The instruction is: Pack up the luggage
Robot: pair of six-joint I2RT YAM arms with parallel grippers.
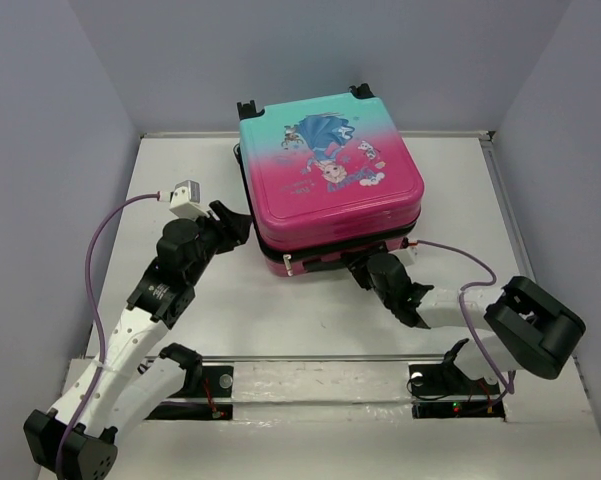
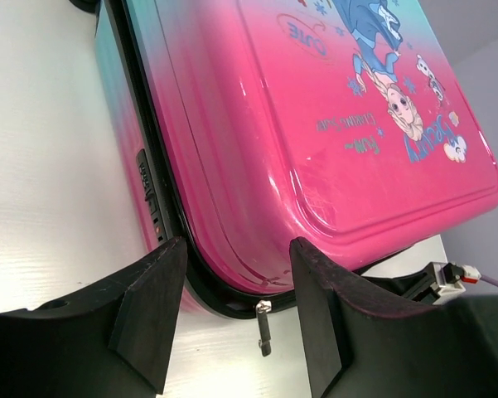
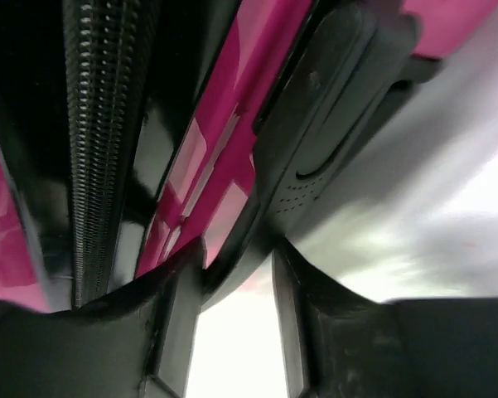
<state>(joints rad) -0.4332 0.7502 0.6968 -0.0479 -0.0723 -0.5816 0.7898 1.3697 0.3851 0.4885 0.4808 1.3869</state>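
The luggage lies flat at the back middle of the table, lid up, pink-to-teal with the princess print on top. It fills the left wrist view. My left gripper is open at its front left corner, fingers either side of the corner without touching. A small metal zipper pull hangs from the black seam between them. My right gripper is tucked under the front edge. Its fingers stand close together with the rim of the black carry handle between their tips.
The white table has a raised rim at the back and sides. Grey walls enclose it. A black zipper track runs along the luggage's seam. Purple cables trail from both wrists.
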